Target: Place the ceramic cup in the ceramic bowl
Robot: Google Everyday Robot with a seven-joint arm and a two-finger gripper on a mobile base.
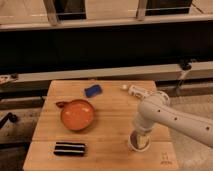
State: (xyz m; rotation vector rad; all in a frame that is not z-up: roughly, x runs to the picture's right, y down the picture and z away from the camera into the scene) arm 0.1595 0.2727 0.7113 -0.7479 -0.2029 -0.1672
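The ceramic cup (139, 144) is a small pale cup standing on the wooden table (110, 125) near its front right. The ceramic bowl (77, 115) is orange and sits on the left middle of the table, well apart from the cup. My gripper (139, 137) hangs from the white arm (170, 119) and reaches straight down onto the cup, its tip at or inside the cup's rim. The arm hides most of the gripper.
A blue sponge-like object (93, 90) lies at the back middle. A black and white striped packet (69, 148) lies at the front left. A white object (135, 90) lies at the back right edge. A pale rail runs behind the table.
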